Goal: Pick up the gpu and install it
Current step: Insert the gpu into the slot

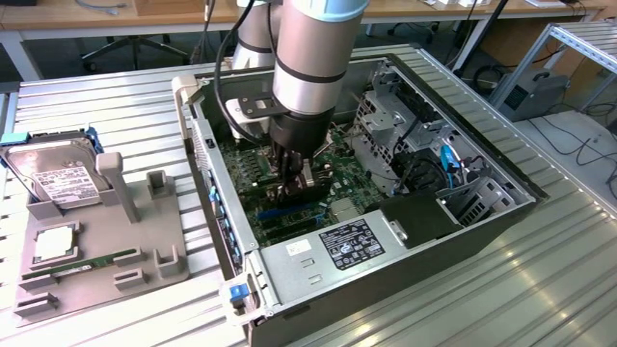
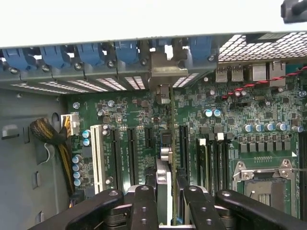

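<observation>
1 gpu (image 2: 164, 191) between gripper (image 2: 165, 199) fingers

We see the gripper (image 1: 297, 189) low inside the open computer case (image 1: 501, 217), closed on the gpu (image 2: 164, 191) held edge-on above the motherboard (image 2: 144, 124). At three o'clock the drive cage (image 1: 386, 123) crowds it; at nine, the case wall (image 1: 207, 155); at six, the power supply (image 1: 328, 253). Overhead is open.

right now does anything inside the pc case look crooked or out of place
Nothing stands out. The gpu sits edge-on between the fingers of the gripper, in line with the motherboard slots, its bracket end toward the case's rear openings.
</observation>
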Tool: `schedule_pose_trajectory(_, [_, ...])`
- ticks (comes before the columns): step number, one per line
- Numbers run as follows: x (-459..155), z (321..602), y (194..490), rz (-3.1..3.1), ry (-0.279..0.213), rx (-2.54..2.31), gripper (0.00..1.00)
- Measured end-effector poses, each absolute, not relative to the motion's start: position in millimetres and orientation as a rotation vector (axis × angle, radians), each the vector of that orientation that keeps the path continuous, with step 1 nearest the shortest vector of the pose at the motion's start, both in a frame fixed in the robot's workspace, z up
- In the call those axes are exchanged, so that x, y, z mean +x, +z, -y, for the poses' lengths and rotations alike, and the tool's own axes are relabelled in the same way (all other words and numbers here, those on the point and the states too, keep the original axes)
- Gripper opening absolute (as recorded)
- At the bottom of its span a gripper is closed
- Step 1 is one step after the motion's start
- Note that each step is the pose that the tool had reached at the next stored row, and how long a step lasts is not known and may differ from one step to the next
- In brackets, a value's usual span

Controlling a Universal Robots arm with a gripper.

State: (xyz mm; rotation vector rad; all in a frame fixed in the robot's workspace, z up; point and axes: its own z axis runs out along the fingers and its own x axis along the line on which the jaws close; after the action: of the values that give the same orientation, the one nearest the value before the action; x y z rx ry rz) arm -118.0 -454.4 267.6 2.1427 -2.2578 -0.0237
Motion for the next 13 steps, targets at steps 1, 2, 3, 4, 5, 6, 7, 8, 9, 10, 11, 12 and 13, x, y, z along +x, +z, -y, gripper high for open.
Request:
schedule_pose_trajectory(1, [-118.4, 454.5, 267.2, 2.258, -0.024, 2.143, 0.27])
schedule_pose_trajectory(2, [-118.5, 454.5, 266.8, 2.258, -0.024, 2.143, 0.27])
schedule_pose_trajectory(3, [-118.5, 454.4, 266.3, 2.258, -0.024, 2.143, 0.27])
schedule_pose_trajectory(4, [-118.7, 454.5, 265.3, 2.258, -0.023, 2.143, 0.27])
schedule_pose_trajectory(5, [-118.7, 454.5, 264.7, 2.258, -0.023, 2.142, 0.27])
schedule_pose_trajectory(6, [-118.7, 454.5, 264.3, 2.258, -0.023, 2.143, 0.27])
schedule_pose_trajectory(7, [-118.7, 454.5, 264.2, 2.257, -0.023, 2.142, 0.27])
schedule_pose_trajectory(8, [-118.7, 454.5, 264.1, 2.257, -0.023, 2.142, 0.27])
schedule_pose_trajectory(9, [-118.7, 454.5, 264.1, 2.257, -0.023, 2.142, 0.27])
schedule_pose_trajectory(10, [-118.7, 454.5, 264.0, 2.258, -0.023, 2.142, 0.27])
schedule_pose_trajectory(11, [-118.7, 454.5, 264.0, 2.258, -0.023, 2.143, 0.27])
schedule_pose_trajectory(12, [-118.7, 454.5, 264.0, 2.258, -0.023, 2.143, 0.27])
schedule_pose_trajectory(13, [-118.8, 454.5, 264.0, 2.258, -0.023, 2.143, 0.27])
